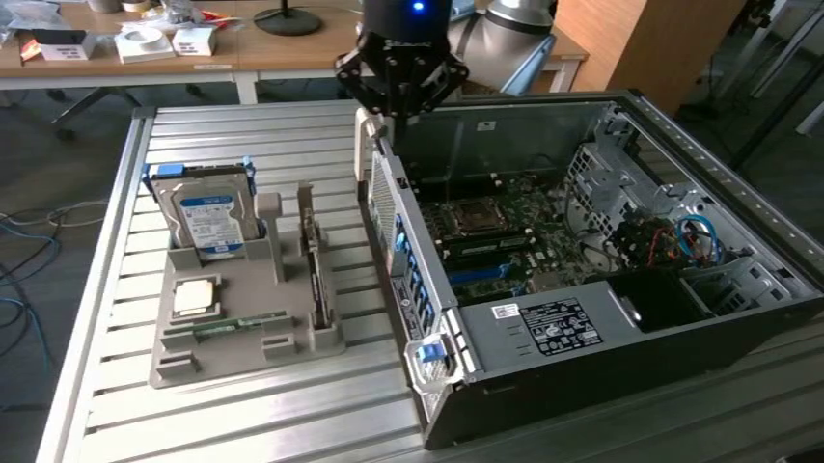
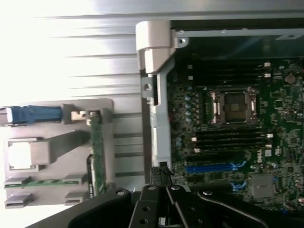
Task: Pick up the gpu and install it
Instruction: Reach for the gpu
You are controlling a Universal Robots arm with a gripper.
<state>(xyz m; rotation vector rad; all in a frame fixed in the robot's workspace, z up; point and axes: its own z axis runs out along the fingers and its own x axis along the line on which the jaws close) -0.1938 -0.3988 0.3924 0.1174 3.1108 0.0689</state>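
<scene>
Gpu [image 1: 313, 270] stands on edge in grey holder [image 1: 180, 362], left of frame; not picked up, nothing installed. End effector [image 1: 397, 108], top centre above computer case [image 1: 554, 328] wall, pinched narrow, empty.

One hard drive [image 1: 206, 217], one gpu [image 1: 315, 275], one RAM stick [image 1: 238, 324] and one processor [image 1: 193, 296] are sitting in one holder [image 1: 174, 367] beside one computer case [image 1: 489, 352].

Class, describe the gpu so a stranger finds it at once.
On the slatted table, at the exterior view's left of the open computer case, sits a grey tray. The gpu stands on edge along the tray's side nearest the case, a thin dark card, unlike the blue-labelled hard drive and low-standing RAM stick.
</scene>
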